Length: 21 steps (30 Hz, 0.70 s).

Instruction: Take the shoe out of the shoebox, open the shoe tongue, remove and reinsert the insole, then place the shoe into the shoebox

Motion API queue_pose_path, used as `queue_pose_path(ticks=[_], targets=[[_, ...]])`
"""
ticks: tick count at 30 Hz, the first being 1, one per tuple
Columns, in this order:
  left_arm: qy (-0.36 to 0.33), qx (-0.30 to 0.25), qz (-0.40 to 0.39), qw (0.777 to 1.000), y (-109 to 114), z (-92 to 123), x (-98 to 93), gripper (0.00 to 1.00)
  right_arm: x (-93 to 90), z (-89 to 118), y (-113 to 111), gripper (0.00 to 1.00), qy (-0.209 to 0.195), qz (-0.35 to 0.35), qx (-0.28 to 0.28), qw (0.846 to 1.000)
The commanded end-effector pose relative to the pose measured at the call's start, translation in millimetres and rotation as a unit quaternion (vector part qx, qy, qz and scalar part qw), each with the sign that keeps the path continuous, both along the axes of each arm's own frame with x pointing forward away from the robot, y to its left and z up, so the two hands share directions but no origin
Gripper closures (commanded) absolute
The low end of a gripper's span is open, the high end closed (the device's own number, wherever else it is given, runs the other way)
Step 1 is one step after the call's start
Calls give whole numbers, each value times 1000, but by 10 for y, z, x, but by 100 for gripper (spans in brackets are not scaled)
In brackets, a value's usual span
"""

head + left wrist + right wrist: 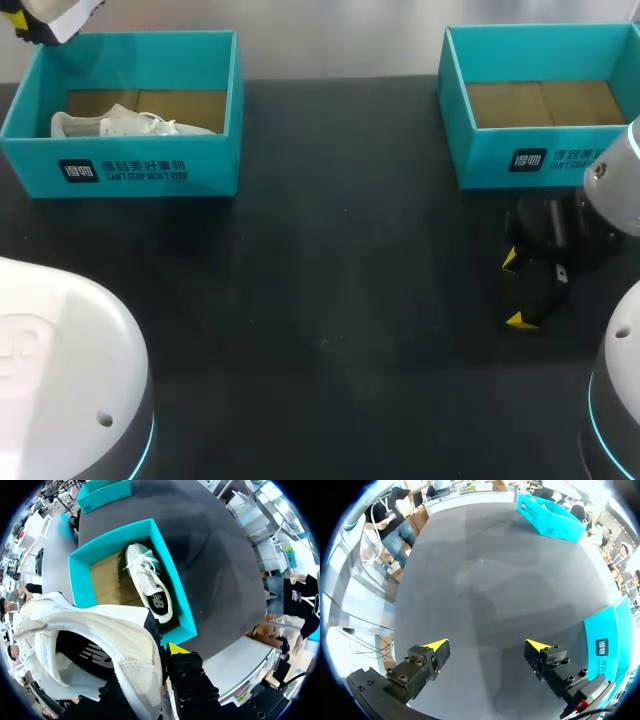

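Note:
In the left wrist view my left gripper is shut on the collar of a white shoe and holds it high above the left teal shoebox. Only one yellow fingertip shows; the shoe hides the other. A second white shoe lies upright in that box. The head view shows the left shoebox with this shoe inside, and my left gripper with the held shoe at the far left corner. My right gripper hovers open and empty over the dark table.
A second teal shoebox with only brown cardboard in it stands at the far right, just beyond my right gripper. The same box's wall shows beside the right fingers. The black tabletop lies between the two boxes.

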<state>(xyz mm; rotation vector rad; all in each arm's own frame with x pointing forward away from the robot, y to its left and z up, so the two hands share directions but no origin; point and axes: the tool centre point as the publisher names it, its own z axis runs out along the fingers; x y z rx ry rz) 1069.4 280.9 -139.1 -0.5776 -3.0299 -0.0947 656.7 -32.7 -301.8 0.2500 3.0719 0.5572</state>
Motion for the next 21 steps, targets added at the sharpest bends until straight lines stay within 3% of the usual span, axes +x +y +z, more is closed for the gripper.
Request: queue_pose_path(ticks=[1, 11, 14, 15, 19, 21], targets=[[-3, 8, -53, 999, 33, 58, -18, 100, -9, -11, 7, 0, -1, -1, -1, 1000], [-3, 8, -53, 999, 33, 58, -18, 100, -9, -11, 7, 0, -1, -1, -1, 1000], [-32, 21, -137, 990, 127, 5, 54, 100, -9, -11, 7, 0, -1, -1, -1, 1000], [-40, 17, -191, 981, 177, 10, 105, 100, -9, -11, 7, 0, -1, -1, -1, 1000], [-55, 50, -282, 957, 463, 39, 326, 100, -9, -11, 7, 0, -1, -1, -1, 1000], [-59, 32, -338, 939, 539, 60, 380, 100, -9, -11, 7, 0, -1, -1, -1, 1000]])
